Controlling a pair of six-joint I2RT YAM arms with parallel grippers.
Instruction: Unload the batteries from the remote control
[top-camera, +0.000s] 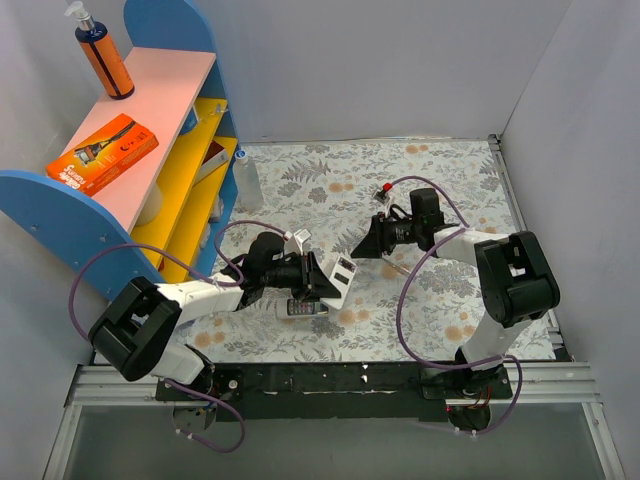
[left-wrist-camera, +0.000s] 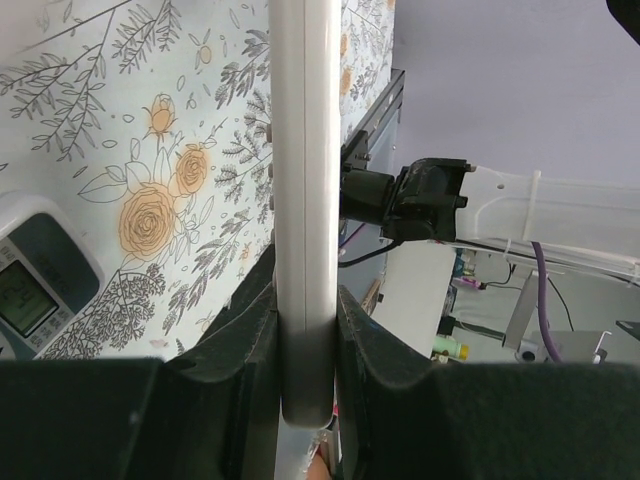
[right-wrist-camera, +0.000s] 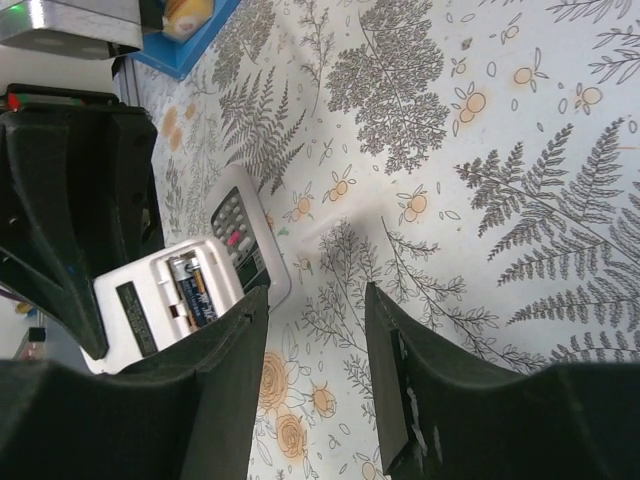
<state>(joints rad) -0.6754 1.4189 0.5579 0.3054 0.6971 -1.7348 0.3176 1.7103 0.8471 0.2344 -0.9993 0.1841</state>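
Batteries, slim and blue, sit in the open back compartment of the white remote control, which the left pincer clamps on edge over the floral table. The right pincer stands partly open just beside that compartment, with nothing between its fingers. A second remote lies flat on the table.
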